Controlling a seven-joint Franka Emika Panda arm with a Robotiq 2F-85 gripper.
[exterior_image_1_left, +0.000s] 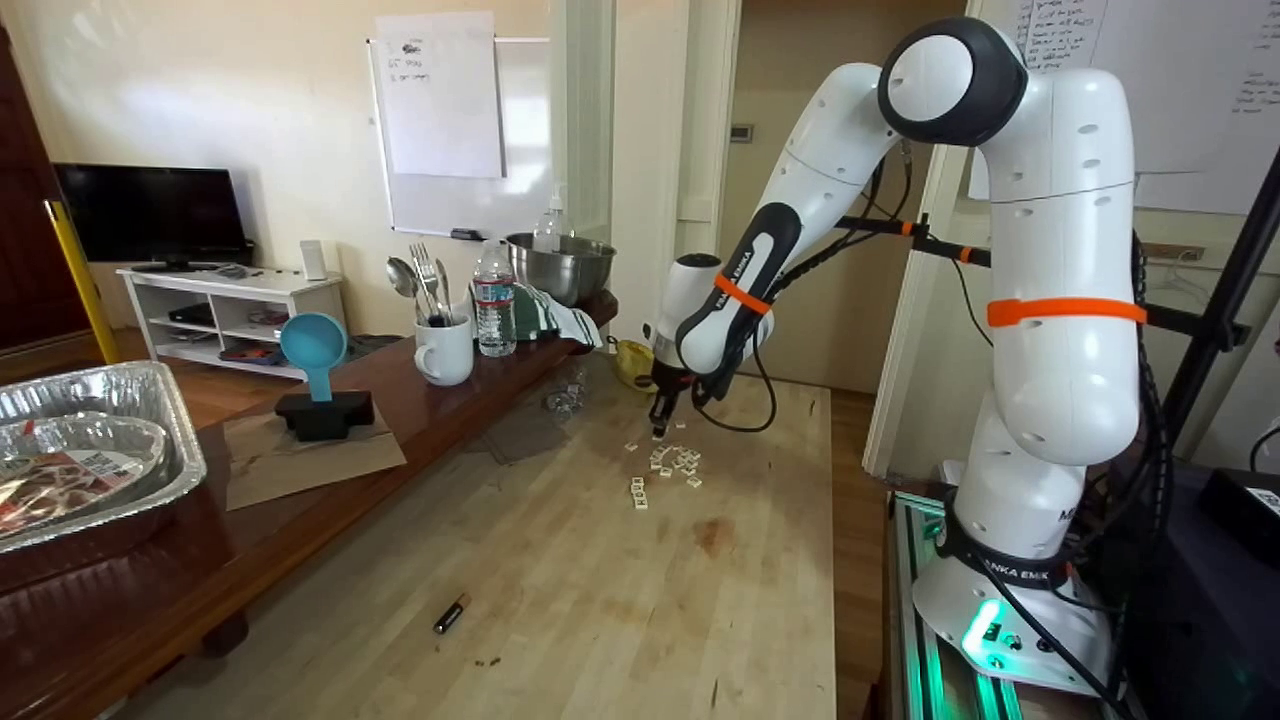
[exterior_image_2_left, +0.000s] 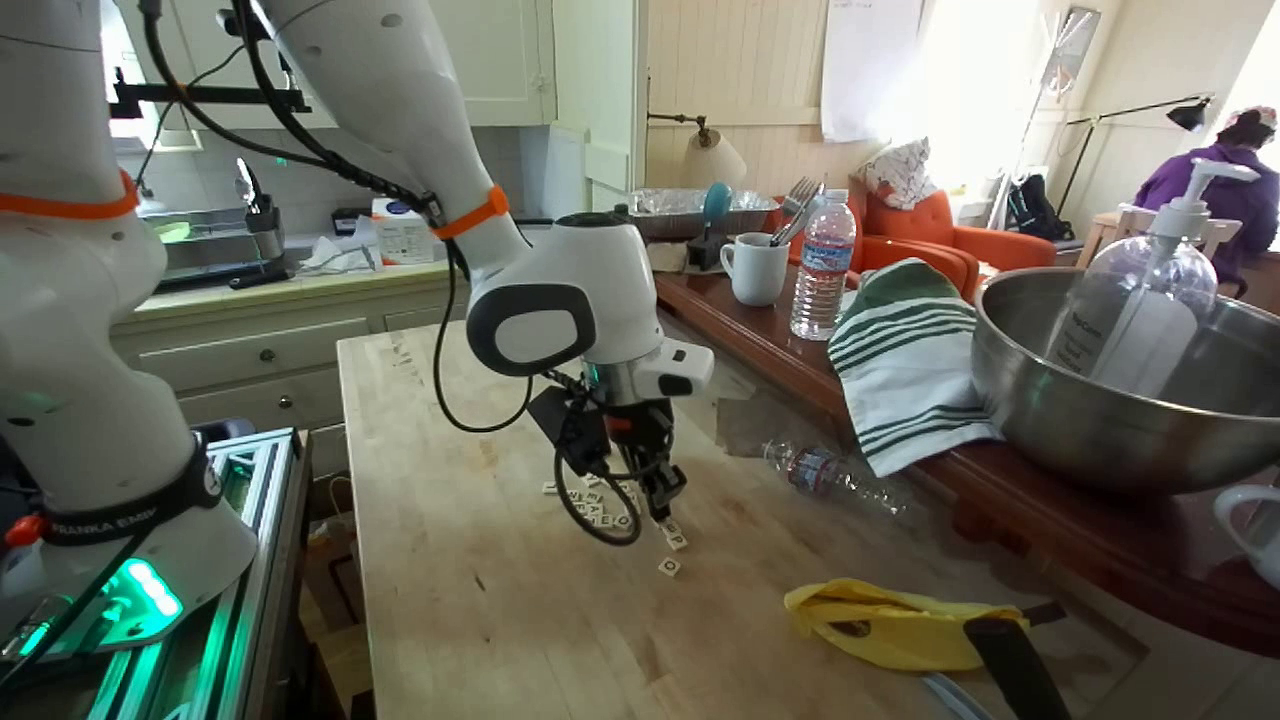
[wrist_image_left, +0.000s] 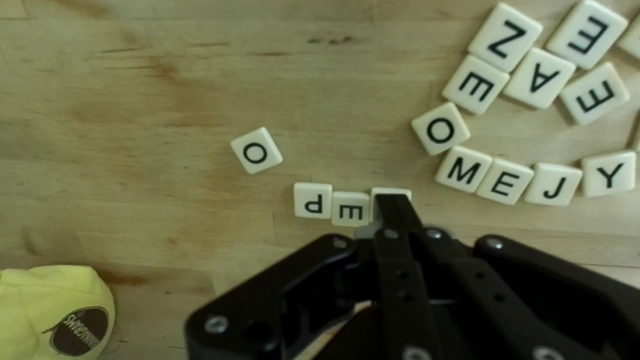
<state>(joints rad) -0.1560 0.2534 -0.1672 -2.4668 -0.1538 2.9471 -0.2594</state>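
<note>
Counter (exterior_image_1_left: 600, 620): pale wooden top, nearest the camera at the lower edge of an exterior view.
Robot arm (exterior_image_1_left: 1065, 250): white, arched over the counter, its last section pointing down.
Dark ledge (exterior_image_1_left: 180, 570): wooden, raised along one side of the counter; bears a foil tray (exterior_image_1_left: 110, 388), a steel bowl (exterior_image_2_left: 1090, 440) with a pump bottle (exterior_image_2_left: 1145, 330) standing inside, a striped towel (exterior_image_2_left: 905, 350) draped over the edge, an upright water bottle (exterior_image_2_left: 825, 265) and a white mug (exterior_image_1_left: 447, 350) of cutlery (exterior_image_1_left: 401, 277).
Yellow pouch (exterior_image_2_left: 900, 640): on the counter; its dark round label (wrist_image_left: 80, 330) shows in the wrist view.
Fallen bottle (exterior_image_2_left: 810, 470): clear, lying on its side on the counter, just beside the ledge.
Hand (wrist_image_left: 392, 201): black, pointing down, its fingers clenched together; the fingertips cover most of an end tile (wrist_image_left: 391, 190), though contact with it cannot be judged.
Letter tiles (wrist_image_left: 462, 169): cream squares lying on the counter, letters upward, in a loose group near the hand; O, M, E, J and Y form one curved edge of it in the wrist view.
Tile row (wrist_image_left: 351, 209): P, E and the part-covered end tile, side by side.
Lone O tile (wrist_image_left: 256, 150): near the P end of the row, apart from it.
</note>
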